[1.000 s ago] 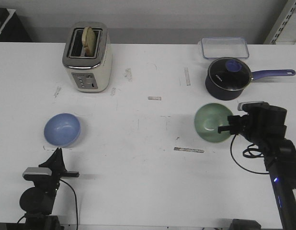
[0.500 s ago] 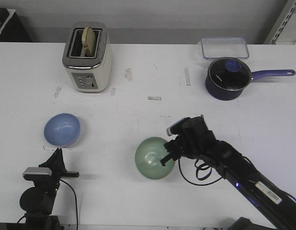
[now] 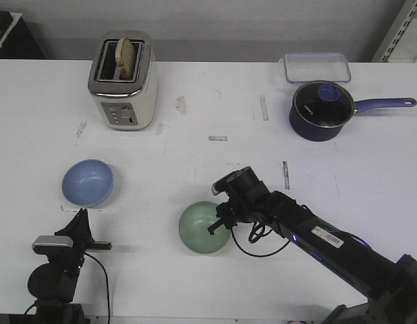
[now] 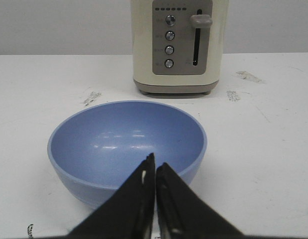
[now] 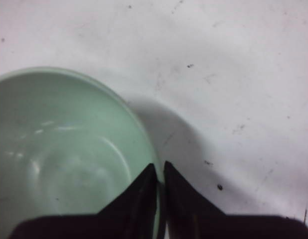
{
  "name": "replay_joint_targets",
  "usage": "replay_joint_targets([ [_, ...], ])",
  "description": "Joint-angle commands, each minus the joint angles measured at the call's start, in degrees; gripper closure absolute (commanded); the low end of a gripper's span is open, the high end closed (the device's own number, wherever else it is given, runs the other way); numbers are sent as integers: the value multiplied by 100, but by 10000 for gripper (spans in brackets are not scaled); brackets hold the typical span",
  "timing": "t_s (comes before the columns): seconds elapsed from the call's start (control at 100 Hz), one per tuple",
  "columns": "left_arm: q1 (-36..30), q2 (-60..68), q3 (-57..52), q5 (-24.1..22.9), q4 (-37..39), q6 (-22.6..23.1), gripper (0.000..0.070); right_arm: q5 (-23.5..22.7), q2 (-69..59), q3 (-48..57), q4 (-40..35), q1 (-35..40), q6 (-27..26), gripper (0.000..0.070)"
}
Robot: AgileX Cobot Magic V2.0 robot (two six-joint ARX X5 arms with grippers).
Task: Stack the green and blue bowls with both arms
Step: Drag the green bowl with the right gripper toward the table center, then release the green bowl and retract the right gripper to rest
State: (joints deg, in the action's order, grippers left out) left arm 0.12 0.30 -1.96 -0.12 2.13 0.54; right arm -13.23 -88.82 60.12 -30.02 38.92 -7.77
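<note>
The pale green bowl [image 3: 202, 228] is near the table's front middle, and my right gripper [image 3: 218, 221] is shut on its right rim. In the right wrist view the green bowl [image 5: 64, 159] fills one side, with its rim between the closed fingers of the right gripper [image 5: 159, 172]. The blue bowl [image 3: 88, 182] sits upright at the left. My left gripper [image 3: 80, 223] is shut and empty just in front of it. In the left wrist view the blue bowl [image 4: 126, 144] stands right behind the closed tips of the left gripper [image 4: 155, 167].
A cream toaster [image 3: 123, 81] with toast stands at the back left, also behind the blue bowl in the left wrist view [image 4: 175, 47]. A dark navy lidded saucepan [image 3: 321, 111] and a clear container [image 3: 316, 67] stand at the back right.
My right arm has carried the green bowl from the right side to the front middle, leftward and nearer the front. The left arm and blue bowl have not moved.
</note>
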Motion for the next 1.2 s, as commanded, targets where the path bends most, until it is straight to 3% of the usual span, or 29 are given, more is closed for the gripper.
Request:
replay_joint_targets([
  [0.0, 2, -11, 118, 2, 48, -15, 698, 15, -125, 74, 39, 52, -37, 661],
  [0.05, 2, -11, 118, 4, 50, -15, 698, 13, -125, 74, 42, 50, -37, 569],
  [0.17, 2, -11, 118, 2, 52, -13, 698, -46, -118, 76, 44, 50, -39, 262],
  [0.21, 2, -11, 118, 2, 52, -15, 698, -46, -90, 83, 33, 44, -37, 231],
  [0.35, 2, -11, 118, 2, 55, -13, 697, -31, 144, 212, -11, 2, -37, 232],
  [0.45, 2, -11, 118, 2, 57, -11, 697, -24, 446, 378, 2, -68, -28, 243],
  [0.51, 2, -11, 118, 2, 57, -11, 697, -26, 697, 461, 35, -157, -28, 289],
  [0.57, 2, -11, 118, 2, 57, -9, 698, -17, 986, 505, 92, -273, -28, 392],
  [0.67, 2, -11, 118, 2, 59, -9, 698, 170, 1526, 507, 153, -533, -11, 658],
  [0.7, 2, -11, 118, 2, 59, -11, 697, 282, 1655, 507, 127, -605, -4, 700],
  [0.96, 2, -11, 118, 2, 101, -13, 697, 1401, 2896, 302, -533, -1373, 313, 700],
  [1.19, 2, -11, 118, 2, 96, -142, 697, 1644, 4369, -1150, -138, -1902, 378, 700],
])
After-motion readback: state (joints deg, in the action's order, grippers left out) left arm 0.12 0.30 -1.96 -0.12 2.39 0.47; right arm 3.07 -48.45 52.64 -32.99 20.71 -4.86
